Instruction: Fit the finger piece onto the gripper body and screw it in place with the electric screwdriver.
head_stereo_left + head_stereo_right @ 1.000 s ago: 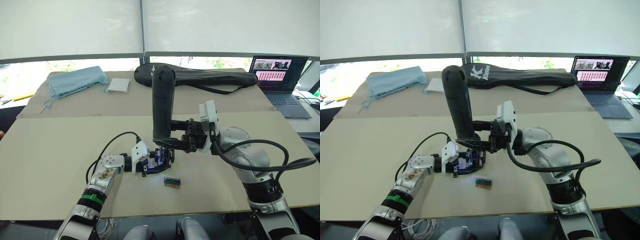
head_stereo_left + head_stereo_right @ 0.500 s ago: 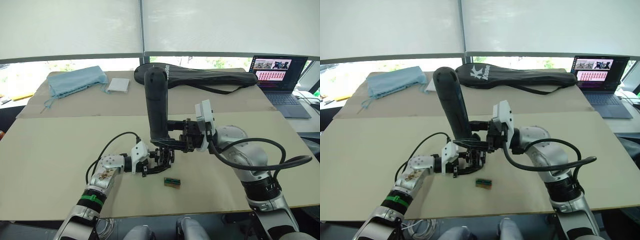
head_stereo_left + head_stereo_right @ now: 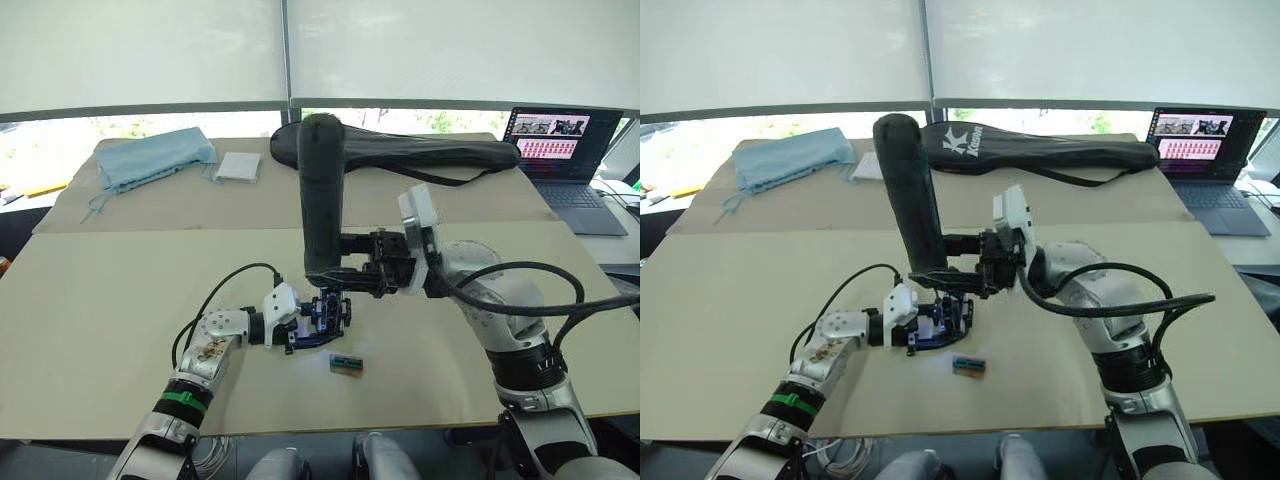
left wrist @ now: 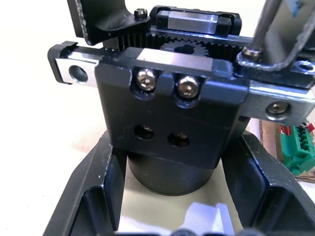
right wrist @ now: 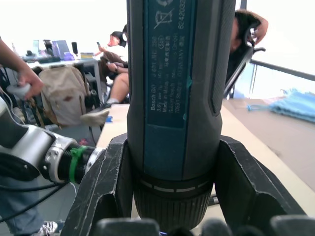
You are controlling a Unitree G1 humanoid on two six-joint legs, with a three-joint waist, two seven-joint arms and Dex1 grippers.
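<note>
My left gripper (image 3: 316, 318) is shut on the gripper body (image 3: 328, 312), a chunky black block held just above the table. In the left wrist view its fingers (image 4: 88, 196) clamp the body (image 4: 167, 123) under a toothed rail. My right gripper (image 3: 338, 270) is shut on the electric screwdriver (image 3: 320, 195), which stands nearly upright over the body; its fingers (image 5: 106, 187) grip the barrel (image 5: 177, 73). The thin metal bit (image 4: 266, 24) rests on a screw head at the rail's end, where a black part that looks like the finger piece (image 4: 275, 73) sits.
A small green-brown box (image 3: 345, 363) lies just in front of the body. At the back of the table (image 3: 100, 300) are a long black racket bag (image 3: 430, 152), a blue cloth (image 3: 150, 160) and a white pad (image 3: 237, 168). A laptop (image 3: 560, 150) stands far right.
The screwdriver leaned to the left half a second ago and now stands more upright again. The right wrist has risen slightly. The left gripper still holds the body in the same spot.
</note>
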